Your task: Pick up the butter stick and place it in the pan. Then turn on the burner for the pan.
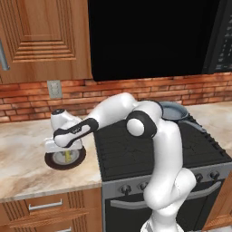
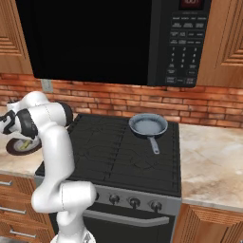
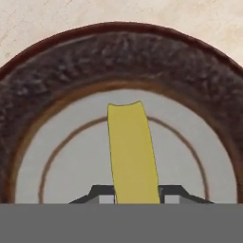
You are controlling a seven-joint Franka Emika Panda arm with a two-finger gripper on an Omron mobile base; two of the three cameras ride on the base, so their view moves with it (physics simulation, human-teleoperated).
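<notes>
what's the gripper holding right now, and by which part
The fingers sit against both sides of the butter stick at its near end, on the plate. It isn't lifted; a firm grip cannot be told.

A pale yellow butter stick [image 3: 133, 152] lay on a dark-brown plate [image 3: 118, 52] with a grey, ringed centre; the pan [image 2: 148, 126] was grey-blue.

Marble counter [image 1: 27, 154] carries 1 dark-brown plate [image 1: 78, 159]; black stove [image 2: 118, 156] carries 1 pan [image 2: 148, 126].
</notes>
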